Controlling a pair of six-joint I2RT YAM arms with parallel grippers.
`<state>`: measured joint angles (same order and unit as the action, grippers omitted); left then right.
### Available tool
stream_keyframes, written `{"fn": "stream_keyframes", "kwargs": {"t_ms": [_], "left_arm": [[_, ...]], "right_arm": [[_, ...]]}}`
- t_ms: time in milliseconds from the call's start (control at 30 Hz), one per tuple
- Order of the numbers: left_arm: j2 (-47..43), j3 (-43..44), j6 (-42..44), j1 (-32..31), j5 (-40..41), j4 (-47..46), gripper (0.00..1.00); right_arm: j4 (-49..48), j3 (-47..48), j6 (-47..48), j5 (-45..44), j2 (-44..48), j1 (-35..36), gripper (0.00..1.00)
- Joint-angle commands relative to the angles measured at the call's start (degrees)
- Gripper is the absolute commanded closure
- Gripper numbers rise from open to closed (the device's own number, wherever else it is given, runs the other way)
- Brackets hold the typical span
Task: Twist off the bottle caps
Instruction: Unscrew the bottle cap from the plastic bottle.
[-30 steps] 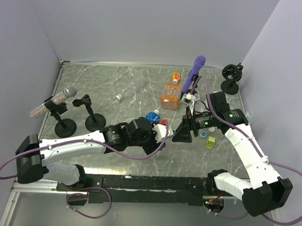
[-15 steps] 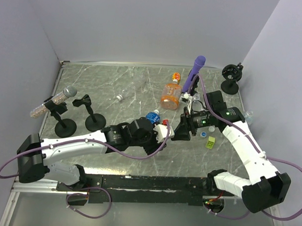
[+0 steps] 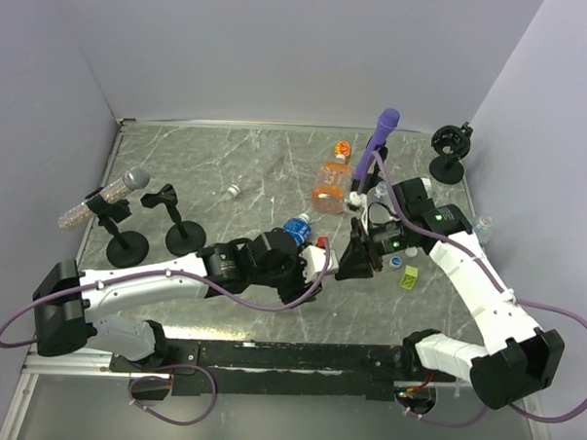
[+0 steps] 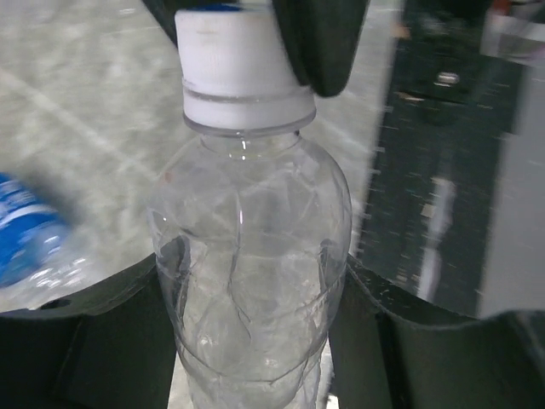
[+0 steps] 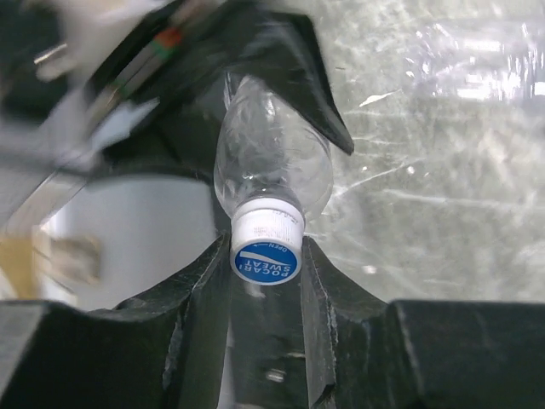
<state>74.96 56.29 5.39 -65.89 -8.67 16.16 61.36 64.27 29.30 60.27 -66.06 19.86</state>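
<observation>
In the overhead view, the left gripper point(image 3: 321, 258) sits at centre frame, its jaws clamped on the body of a clear bottle point(image 4: 255, 281). The bottle fills the middle of the left wrist view, with its white cap point(image 4: 237, 72) at the top edge. Just right of centre in the overhead view, the right gripper point(image 3: 346, 261) meets the bottle. Its jaws are pressed onto the cap, one on each side. A blue-labelled bottle point(image 3: 296, 226) lies just above the left gripper, and an orange bottle point(image 3: 331, 188) lies higher up the frame.
</observation>
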Motion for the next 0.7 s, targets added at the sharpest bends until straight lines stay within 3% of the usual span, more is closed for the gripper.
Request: {"fn": "stream_keyframes", "kwargs": {"t_ms": [0, 133, 300, 333, 400, 467, 600, 667], "left_arm": [[-1.22, 2.51, 1.73, 1.54, -19.07, 0.53, 0.75], [0.27, 4.00, 1.91, 4.10, -26.92, 2.73, 0.76], [1.33, 5.76, 3.23, 4.63, -22.11, 5.28, 0.77], [1.07, 5.93, 3.14, 4.63, -20.53, 5.20, 0.77], [0.54, 5.76, 2.35, 4.54, -16.05, 4.93, 0.77], [-0.42, 5.32, 0.95, 4.37, -11.14, 4.67, 0.78], [-3.23, 3.74, -2.30, 0.34, 3.70, 3.44, 0.78], [-3.59, 4.00, -3.45, -2.48, 11.36, 3.79, 0.78]], "right_arm": [[7.63, 0.78, 32.60, 2.04, 5.84, 1.76, 1.00], [0.97, -3.80, 41.10, 2.04, 12.88, 2.64, 1.00], [2.01, 0.06, 35.85, 0.90, 8.68, 3.43, 0.97], [0.79, 0.41, 31.83, 0.47, 8.06, 3.35, 0.89], [-2.55, 1.55, 21.55, -1.73, 7.27, 3.35, 0.53], [-2.83, 3.83, 13.28, -3.67, 6.83, 2.47, 0.30], [0.07, 6.66, 1.85, 5.27, 7.35, -4.02, 0.20], [-1.15, 5.70, -4.83, 7.57, 7.61, -6.40, 0.19]]}}
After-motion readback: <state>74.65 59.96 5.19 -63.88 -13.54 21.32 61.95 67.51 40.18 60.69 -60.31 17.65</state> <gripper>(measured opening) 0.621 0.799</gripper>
